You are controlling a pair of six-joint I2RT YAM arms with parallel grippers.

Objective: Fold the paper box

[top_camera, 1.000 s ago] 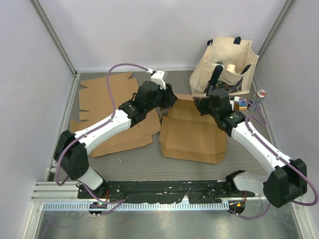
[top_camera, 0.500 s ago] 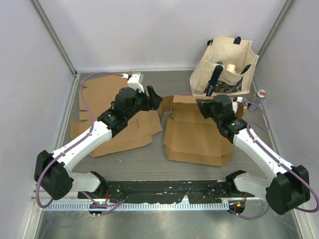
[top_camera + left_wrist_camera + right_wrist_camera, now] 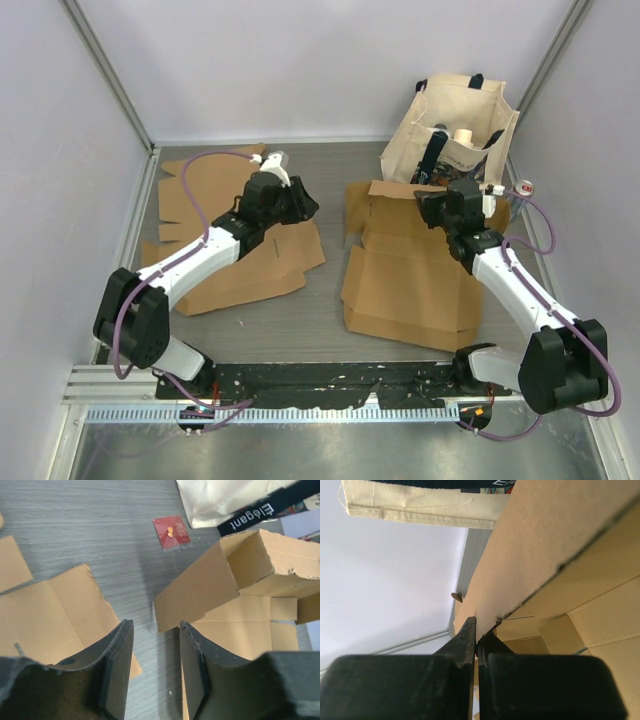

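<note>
The right gripper (image 3: 438,207) is clamped shut on the raised back flap of the cardboard box (image 3: 410,280). In the right wrist view its two fingers (image 3: 468,632) pinch the flap's edge, with the cardboard (image 3: 545,530) running up and away from them. This grip sits just in front of the tote bag (image 3: 455,115), near the bag's base.

The left gripper (image 3: 305,205) stands off to the left of the bag. Its fingers (image 3: 122,645) are apart with nothing between them, and they hang over the grey table (image 3: 100,525).

The box lies open on the table directly in front of the bag, its back edge close to it. A small red packet (image 3: 171,531) lies beside the bag's (image 3: 220,495) corner. Flat cardboard sheets (image 3: 230,260) lie well to the left of the bag, under the left arm.
</note>
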